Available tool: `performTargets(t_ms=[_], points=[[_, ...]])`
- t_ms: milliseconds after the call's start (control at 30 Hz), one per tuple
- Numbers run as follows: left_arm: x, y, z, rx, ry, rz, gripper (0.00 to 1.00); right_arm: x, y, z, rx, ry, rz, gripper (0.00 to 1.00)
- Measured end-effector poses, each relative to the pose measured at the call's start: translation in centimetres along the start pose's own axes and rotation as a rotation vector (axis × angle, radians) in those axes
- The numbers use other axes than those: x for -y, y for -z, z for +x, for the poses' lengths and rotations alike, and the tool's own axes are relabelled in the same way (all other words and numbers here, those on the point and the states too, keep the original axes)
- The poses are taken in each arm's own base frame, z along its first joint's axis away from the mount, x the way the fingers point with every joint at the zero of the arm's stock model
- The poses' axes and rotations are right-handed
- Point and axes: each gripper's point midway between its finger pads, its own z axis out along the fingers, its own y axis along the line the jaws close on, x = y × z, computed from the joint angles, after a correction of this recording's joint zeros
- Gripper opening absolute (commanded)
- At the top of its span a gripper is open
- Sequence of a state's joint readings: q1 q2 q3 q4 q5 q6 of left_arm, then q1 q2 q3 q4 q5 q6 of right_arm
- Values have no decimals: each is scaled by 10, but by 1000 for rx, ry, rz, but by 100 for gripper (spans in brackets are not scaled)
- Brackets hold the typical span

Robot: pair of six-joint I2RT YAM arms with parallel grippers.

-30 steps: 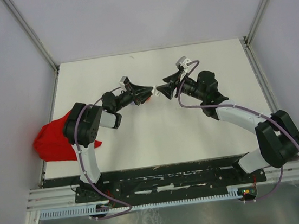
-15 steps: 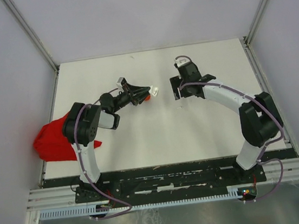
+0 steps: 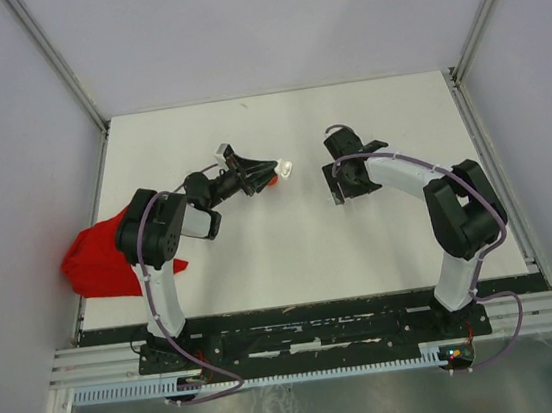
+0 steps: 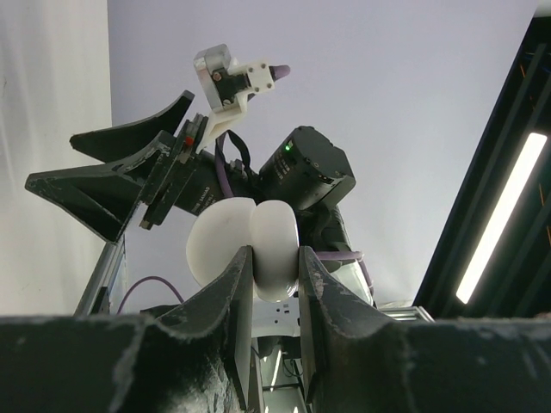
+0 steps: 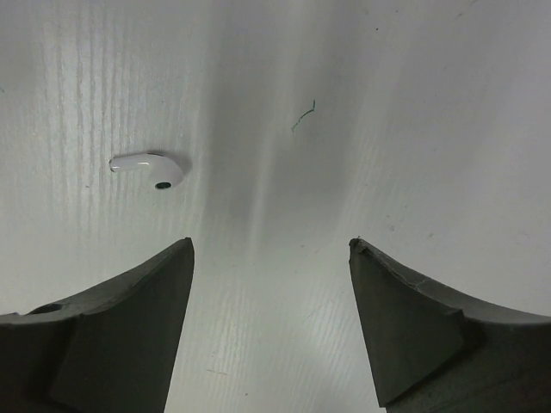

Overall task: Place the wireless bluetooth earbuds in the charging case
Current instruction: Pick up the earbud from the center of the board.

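- Pinching the charging case [image 4: 250, 231] in the left gripper [image 4: 275, 255]: both fingers pressed hard against its sides, with the white rounded shell bulging up between them in two lobes.
- Held out toward the right arm [image 4: 310, 168], seen close behind the case in the left wrist view.
- Just beside the case, on the side toward the left gripper: a small red spot [image 3: 271, 179], too small to tell what.
- To the right of the case and well apart from it, pointing down at the white table [image 3: 262, 259]: the right gripper [image 5: 269, 249].
- Spread wide there, fingers far apart, gripping nothing, only bare tabletop between them.
- Outside the case, lying flat on the table to its right: one white earbud [image 5: 148, 168], stem toward the left of the right wrist view, apart from both fingertips and beyond the left-hand one.
- Too small in the top view to place more exactly.
- Far to the left of the case, draped over the table's left edge: a red cloth [image 3: 101, 260].
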State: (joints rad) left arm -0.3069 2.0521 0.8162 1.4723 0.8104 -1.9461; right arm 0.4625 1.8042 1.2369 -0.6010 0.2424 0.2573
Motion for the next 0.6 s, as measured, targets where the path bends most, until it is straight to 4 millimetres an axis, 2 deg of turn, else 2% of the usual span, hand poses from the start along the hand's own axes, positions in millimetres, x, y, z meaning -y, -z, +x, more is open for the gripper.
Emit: performTargets(t_ms=[300, 600], points=[[0, 0, 0, 0, 1, -1, 3, -1, -15, 11, -45, 12, 14, 81], [0, 0, 0, 0, 0, -1, 3, -3, -23, 11, -48, 13, 11, 81]])
